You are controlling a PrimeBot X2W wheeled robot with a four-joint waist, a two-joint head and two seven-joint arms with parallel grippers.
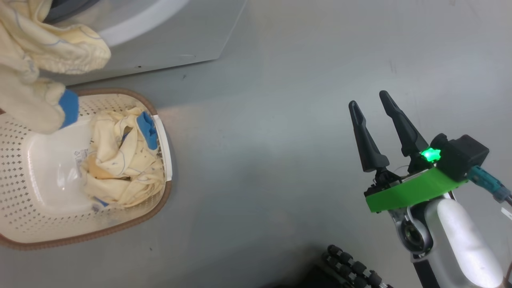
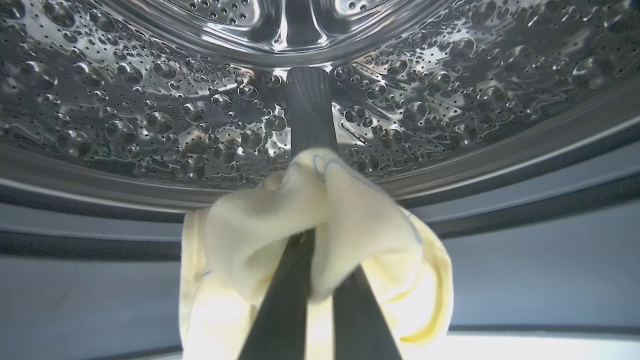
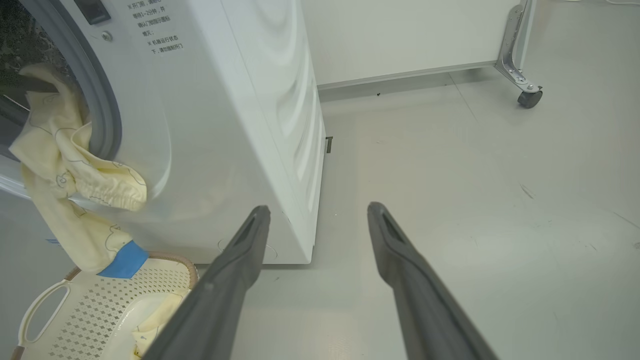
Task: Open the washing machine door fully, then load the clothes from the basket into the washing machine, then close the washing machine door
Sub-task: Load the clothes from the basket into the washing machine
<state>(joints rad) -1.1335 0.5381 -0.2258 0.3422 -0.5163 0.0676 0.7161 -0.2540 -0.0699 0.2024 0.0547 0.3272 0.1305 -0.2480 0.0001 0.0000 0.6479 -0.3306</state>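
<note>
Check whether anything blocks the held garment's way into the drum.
Nothing visible does: the left gripper, shut on the garment, points into the open drum, though the garment's tail hangs outside above the basket.

Grey floor (image 1: 280,120), wheeled white panel (image 3: 400,40)

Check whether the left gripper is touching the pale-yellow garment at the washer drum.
Touching. The left wrist view shows the left gripper shut on the pale-yellow garment, cloth bunched around both dark fingers, in front of the steel drum.
</note>
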